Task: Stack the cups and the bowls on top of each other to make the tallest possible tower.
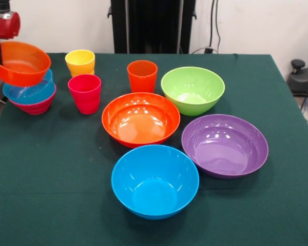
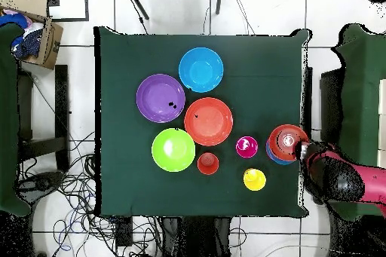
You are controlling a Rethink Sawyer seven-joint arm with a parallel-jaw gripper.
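Green tablecloth (image 1: 51,179): end effector (image 2: 301,148) holds small orange bowl above tower.

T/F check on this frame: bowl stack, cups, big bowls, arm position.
1. The small translucent orange bowl is held tilted above the translucent blue bowl and the magenta bowl. True.
2. The three cups are nested into one another. False: the yellow cup, red-pink cup and orange cup each stand alone on the green tablecloth.
3. The large blue bowl is stacked inside the purple bowl. False: they sit side by side on the cloth.
4. The arm is at the small-bowl stack at the table's edge. True.
5. The lime green bowl holds a cup. False: it is empty.
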